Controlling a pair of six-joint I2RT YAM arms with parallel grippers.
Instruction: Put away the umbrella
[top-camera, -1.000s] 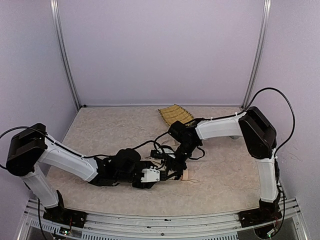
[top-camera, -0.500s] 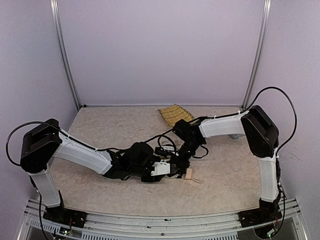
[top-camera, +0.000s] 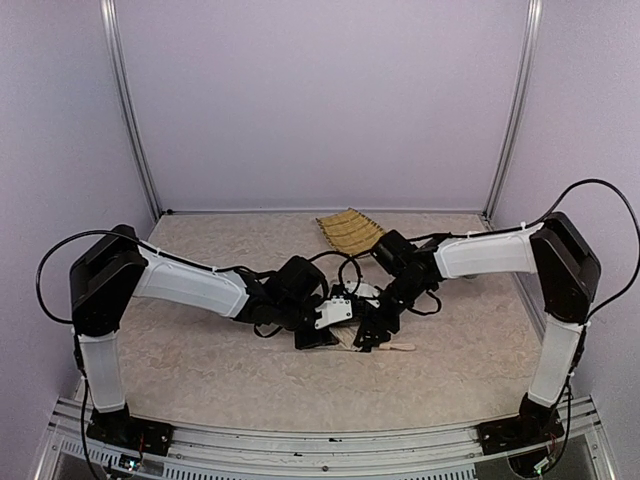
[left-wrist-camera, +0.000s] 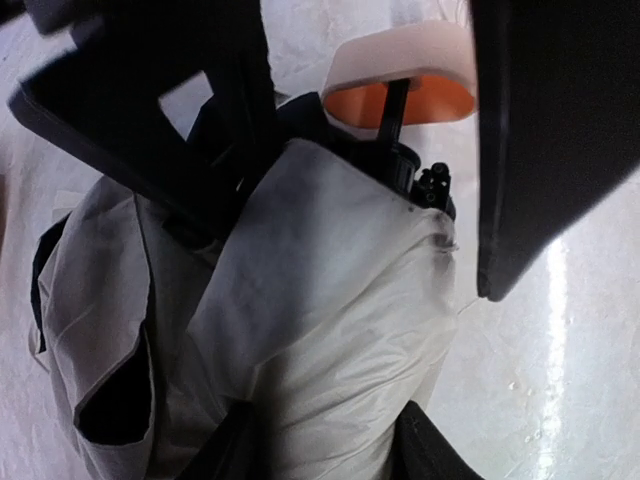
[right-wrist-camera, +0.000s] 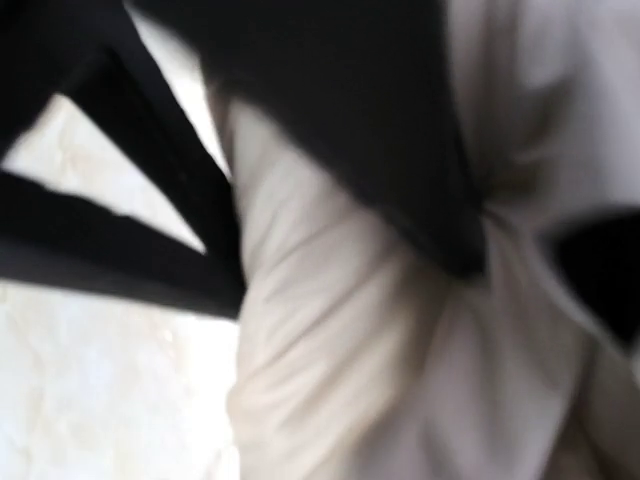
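The left gripper (left-wrist-camera: 350, 250) holds the umbrella (left-wrist-camera: 300, 350). In its wrist view the folded cream fabric fills the gap between the two black fingers (left-wrist-camera: 555, 150): both press on it at the picture's bottom edge, and the right gripper's big fingers reach in above, near the black rib tips (left-wrist-camera: 435, 180). Past those tips a thin black shaft (left-wrist-camera: 397, 110) runs into a cream-rimmed, orange-lined cap (left-wrist-camera: 400, 80). The top camera shows the cap too, as a tan handle.

The right gripper (top-camera: 372, 325) comes at the same bundle from the other side. Its wrist view is blurred. Dark fingers (right-wrist-camera: 380, 120) cross pale creased cloth at very close range, but I cannot tell whether they grip it or how wide they stand.

From above, the two grippers nearly meet at the middle of the marbled table (top-camera: 200, 360), towards its near edge. They hide almost all of the fabric. A tan handle (top-camera: 400, 347) sticks out on the tabletop just right of the right gripper. A woven straw basket tray (top-camera: 350, 230) lies at the back edge, well apart from the umbrella.
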